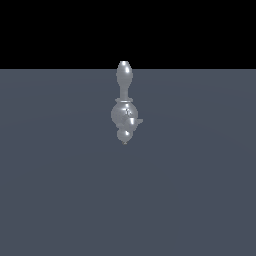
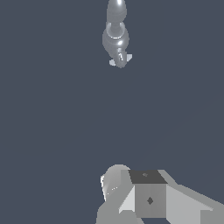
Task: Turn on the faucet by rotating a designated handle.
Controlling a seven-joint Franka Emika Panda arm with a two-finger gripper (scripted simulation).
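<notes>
On the grey floor [image 1: 60,200] stands the chrome faucet [image 1: 124,107], its small handle [image 1: 135,121] projecting beside the round body. Well apart from the faucet, the gripper [image 2: 148,197] holds nothing; its opening cannot be judged.

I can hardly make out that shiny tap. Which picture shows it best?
The exterior view: the whole faucet stands mid-frame, from its tall spout to the small knob at its foot. The wrist view shows the same faucet cut off at the picture's edge, apart from the gripper.
</notes>
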